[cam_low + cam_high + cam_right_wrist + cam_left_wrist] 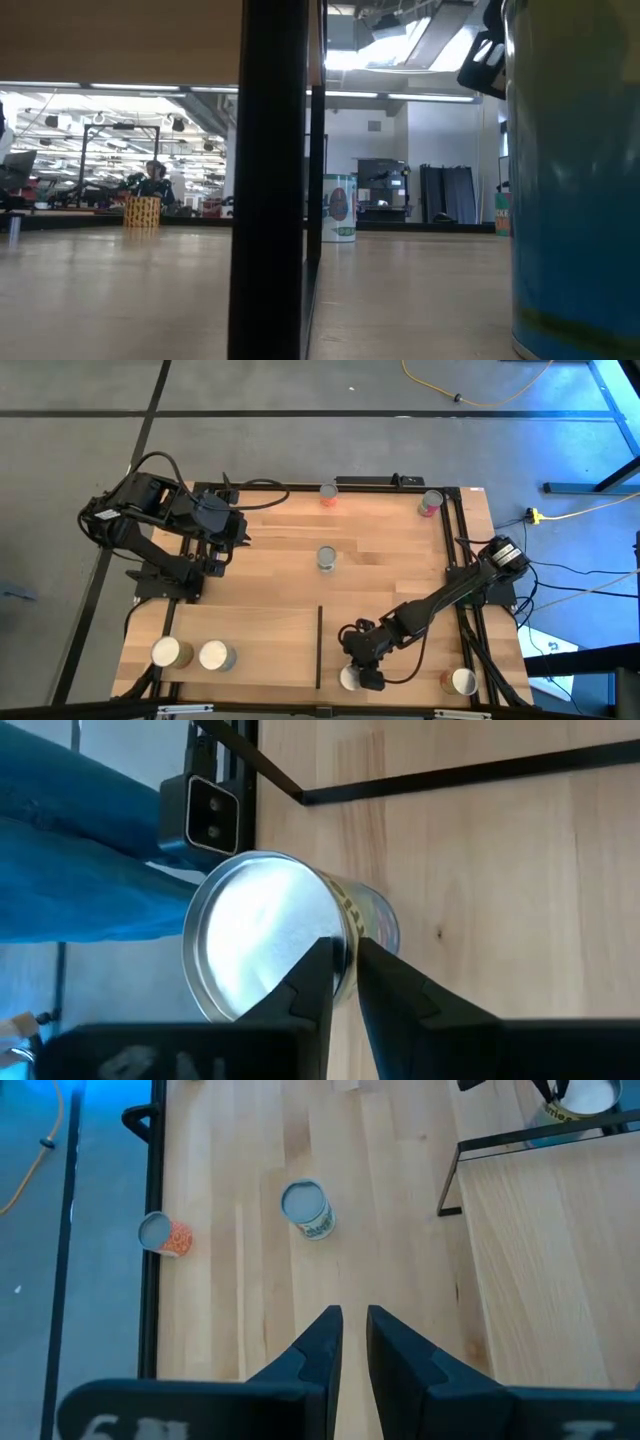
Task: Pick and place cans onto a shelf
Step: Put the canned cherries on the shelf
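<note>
Near can [262, 935], silver-topped, at the table's [400, 550] front edge beside the shelf's [250, 635] black bar; right gripper [340, 965] above it, fingers nearly together. Left gripper [352, 1330], likewise narrow, hangs over bare planks.

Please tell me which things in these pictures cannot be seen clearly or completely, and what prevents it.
- Can under the right gripper: high view, the gripper covers most of it.
- That can: right wrist view, the label is mostly out of sight and unreadable; whether the fingers touch the rim is unclear.
- Shelf: low view, only a dark upright edge-on bar and part of the board's underside show.
- Blue can: low view, cut off by the picture's edge.
- Far cans: high view, labels too small.
</note>
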Robot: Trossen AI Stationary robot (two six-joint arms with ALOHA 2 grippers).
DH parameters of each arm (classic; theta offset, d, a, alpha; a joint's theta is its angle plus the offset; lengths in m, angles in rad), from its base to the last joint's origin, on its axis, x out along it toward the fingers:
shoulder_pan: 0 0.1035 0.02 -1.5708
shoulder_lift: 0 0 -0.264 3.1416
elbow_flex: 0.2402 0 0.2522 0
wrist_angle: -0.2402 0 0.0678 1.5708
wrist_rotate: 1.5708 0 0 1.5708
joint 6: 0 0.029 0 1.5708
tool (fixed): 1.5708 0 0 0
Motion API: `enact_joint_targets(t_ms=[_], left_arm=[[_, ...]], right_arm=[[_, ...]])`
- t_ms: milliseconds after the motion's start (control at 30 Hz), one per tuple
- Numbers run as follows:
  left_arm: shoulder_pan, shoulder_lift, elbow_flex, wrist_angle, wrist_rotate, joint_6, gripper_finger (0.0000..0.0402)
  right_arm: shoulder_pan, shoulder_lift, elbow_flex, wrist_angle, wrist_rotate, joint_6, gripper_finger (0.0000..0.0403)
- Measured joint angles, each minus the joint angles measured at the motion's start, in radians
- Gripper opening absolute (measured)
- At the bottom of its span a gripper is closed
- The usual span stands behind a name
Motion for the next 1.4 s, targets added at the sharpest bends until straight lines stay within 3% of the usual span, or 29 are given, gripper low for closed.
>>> enact_joint_targets(t_ms=[200,467,600,1100,1400], left_arm=[[0.0,0.0,0.0,0.0,0.0,0.0,0.0042],[0.0,0.0,0.0,0.0,0.0,-0.001,0.0042],[0.0,0.0,0.0,0.0,0.0,0.0,0.0042],[0.0,0.0,0.0,0.0,0.0,0.0,0.0042],[0.0,0.0,0.0,0.0,0.0,0.001,0.0042]], right_arm=[[0.001,0.004,0.002,0.0,0.024,0.005,0.001],[-0.003,-0.005,0.001,-0.013,0.066,0.072,0.0003],[-0.004,-0.008,0.041,-0.102,0.084,0.081,0.0002],[-0.006,-0.015,0.371,-0.576,0.11,0.094,0.0],[-0.005,-0.017,0.592,-0.84,0.213,0.166,0.0]])
